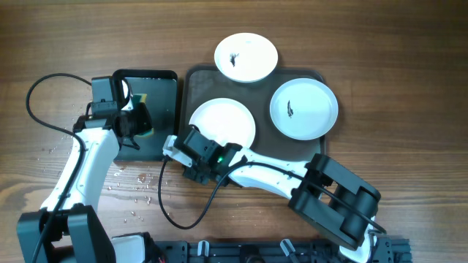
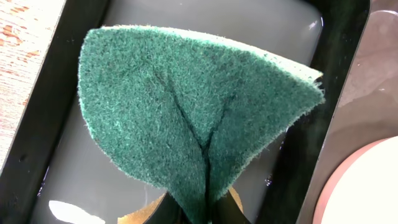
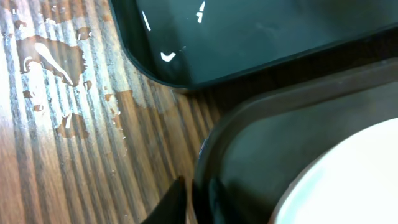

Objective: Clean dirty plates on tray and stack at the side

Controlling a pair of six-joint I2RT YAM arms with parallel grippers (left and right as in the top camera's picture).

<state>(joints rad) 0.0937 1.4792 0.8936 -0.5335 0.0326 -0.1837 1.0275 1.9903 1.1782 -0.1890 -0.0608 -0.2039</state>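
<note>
While left jaws pinch sponge, right jaws seemingly straddle tray rim beside plate

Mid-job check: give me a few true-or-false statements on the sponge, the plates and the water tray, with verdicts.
1. The left gripper pinches a green sponge over the black tray. True.
2. All three plates carry a dark smudge. False: the near plate looks clean; only the far plate and the right-hand plate are smudged.
3. The black tray is dry. False: liquid in it shines with reflections.
4. Spilled water lies on the table beside the black tray. True.
</note>
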